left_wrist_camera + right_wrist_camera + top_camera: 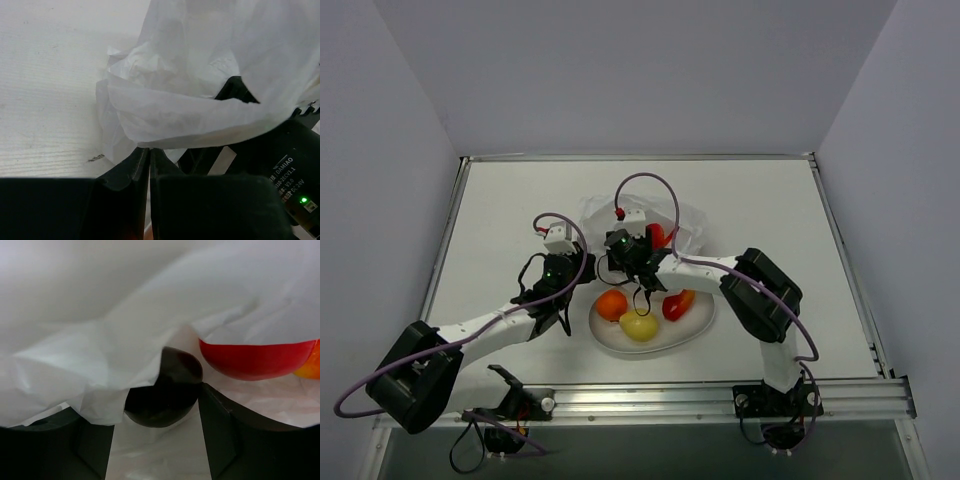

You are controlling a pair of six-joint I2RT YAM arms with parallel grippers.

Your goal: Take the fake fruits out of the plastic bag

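Note:
The plastic bag [688, 222] lies crumpled behind the white oval plate [703, 322]. On the plate rest an orange fruit [612, 305], a yellow one [639, 326] and a red-orange elongated one [678, 304]. My left gripper [149, 149] is shut on the bag's [200, 100] near edge and holds it up. My right gripper [155, 400] is inside the bag [100, 365], shut on a dark purple plum [167, 395]. Its right finger touches the plum and a bag fold covers its left fingertip. A red fruit [252, 360] and an orange-yellow one [311, 369] lie just beyond.
Both arms meet over the middle of the white table [500, 220], wrists close together. The right arm's black motor housing [287, 170] sits right beside my left fingers. A metal rail [650, 398] runs along the near edge.

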